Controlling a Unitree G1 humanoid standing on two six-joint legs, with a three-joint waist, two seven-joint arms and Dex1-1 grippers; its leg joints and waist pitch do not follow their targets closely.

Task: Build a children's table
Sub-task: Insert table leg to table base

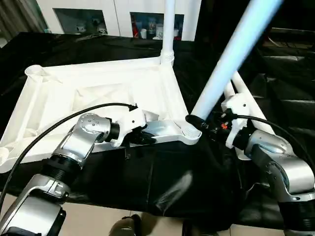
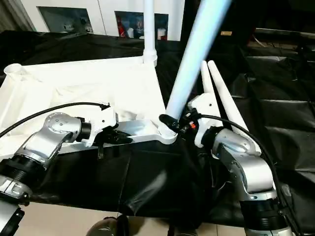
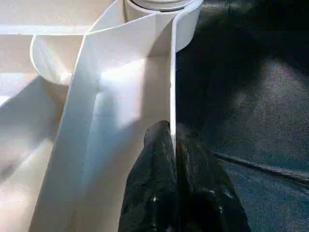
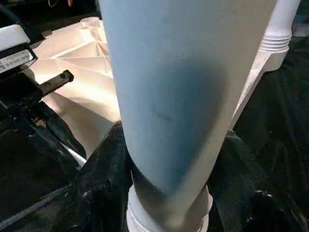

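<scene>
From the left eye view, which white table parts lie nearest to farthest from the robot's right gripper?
From the right gripper:
1. Tilted white tubular leg, in its grasp at the near corner socket.
2. Two loose white legs, lying just behind.
3. Upright white leg, far corner.
4. Empty round corner socket, far left.

No readable text is found. A small white label (image 4: pixel 17 59) with a few lines of dark print is seen on the white housing of the left pincer (image 4: pixel 53 79) in the right wrist view, but its print cannot be made out. Bottles and boxes (image 1: pixel 147 30) behind the glass of the cabinet at the back are seen in the head views, yet no wording or brand on them can be read.
</scene>
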